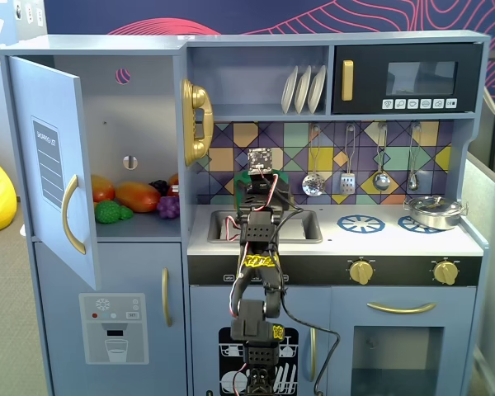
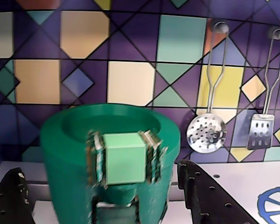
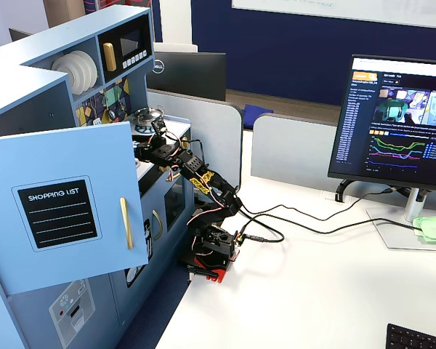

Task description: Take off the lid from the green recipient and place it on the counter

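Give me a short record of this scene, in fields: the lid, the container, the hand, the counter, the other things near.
lid: green lid, square knob at centre, on the green container
container: upright, by the tiled back wall, near the sink
hand: hand open, a dark finger low on each side of the container, not gripping the lid
counter: counter with two blue burner prints
near: silver pot on the right burner in a fixed view; skimmer and spatula hang on the wall

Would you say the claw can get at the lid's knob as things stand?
Probably yes: in the wrist view the claw is open, its fingers flank the green recipient, and nothing blocks the lid.
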